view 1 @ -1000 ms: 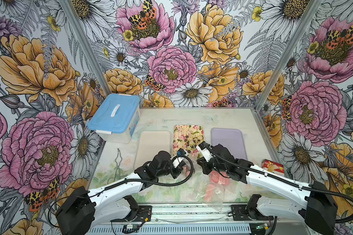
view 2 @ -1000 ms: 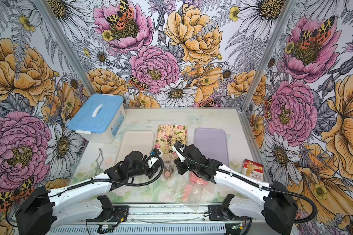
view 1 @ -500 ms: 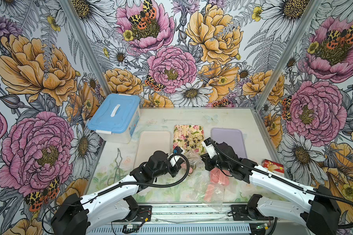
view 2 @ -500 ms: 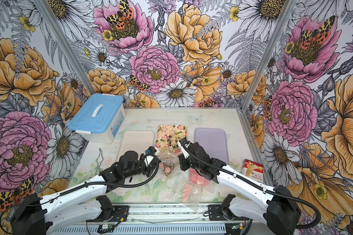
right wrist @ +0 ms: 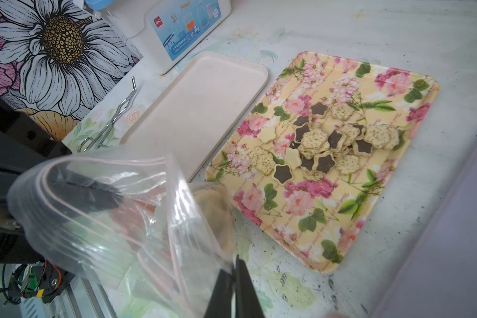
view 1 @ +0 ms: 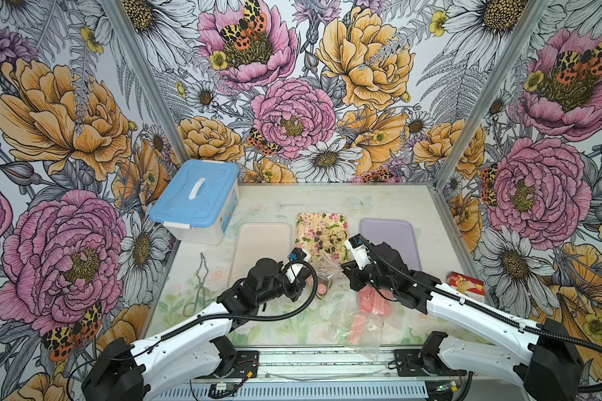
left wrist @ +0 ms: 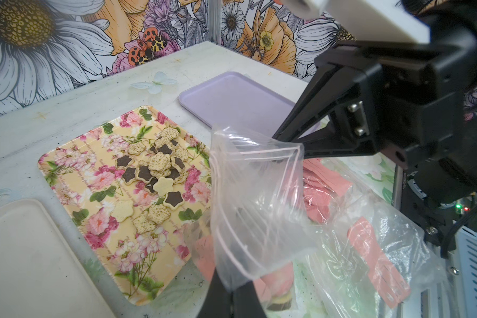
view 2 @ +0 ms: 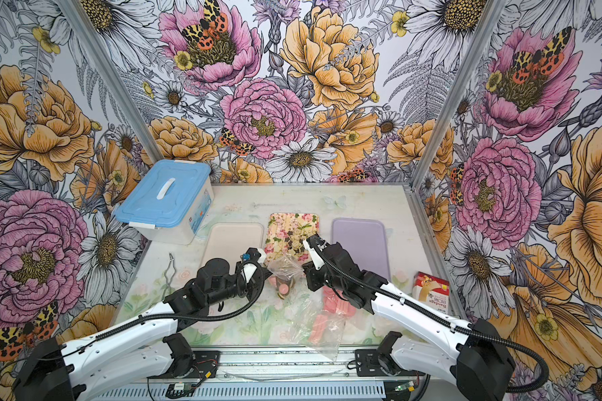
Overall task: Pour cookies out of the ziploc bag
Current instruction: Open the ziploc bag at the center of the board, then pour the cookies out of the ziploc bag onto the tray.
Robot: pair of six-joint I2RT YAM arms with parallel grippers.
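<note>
White arm links (view 1: 185, 333), black joints, ribbed black cables, black fingers (left wrist: 300, 129)

Three walls (view 1: 292, 104) papered with huge pink, orange and white flowers; pale tabletop (view 1: 327, 201) with faint floral print.

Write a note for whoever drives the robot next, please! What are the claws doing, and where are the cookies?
Left claw: shut on one edge of the ziploc bag, at its open mouth.
Right claw: fingers close together at the opposite edge; grip unclear.
Bag: held up between the claws, just in front of the floral tray.
Done: a pile of star cookies lies on the floral tray.
Left: a few round cookies sit in the bag's bottom; tip them out. A second bag with pink discs lies by the right arm.
</note>
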